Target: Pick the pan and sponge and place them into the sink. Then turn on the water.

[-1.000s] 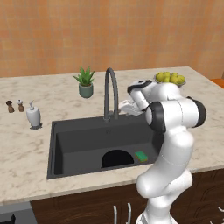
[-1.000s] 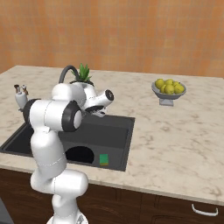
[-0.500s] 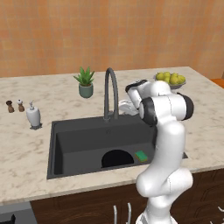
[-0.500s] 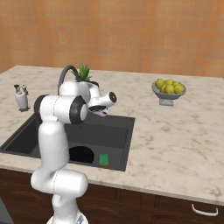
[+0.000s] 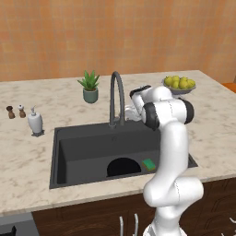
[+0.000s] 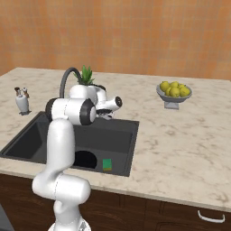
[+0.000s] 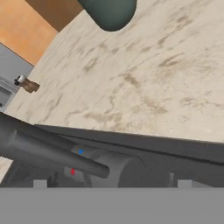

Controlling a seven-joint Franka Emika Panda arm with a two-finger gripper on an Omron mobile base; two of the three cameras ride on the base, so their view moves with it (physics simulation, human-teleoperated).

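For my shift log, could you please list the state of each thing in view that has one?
pan: lying in the sink
sponge: flat in the sink
faucet: no water running
gripper: open, holding nothing, at the faucet's base

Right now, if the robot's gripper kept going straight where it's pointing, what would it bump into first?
Most likely the faucet's lever handle. In the hand view, it lies just ahead of the open gripper, with the marble counter beyond. Depth is hard to judge.
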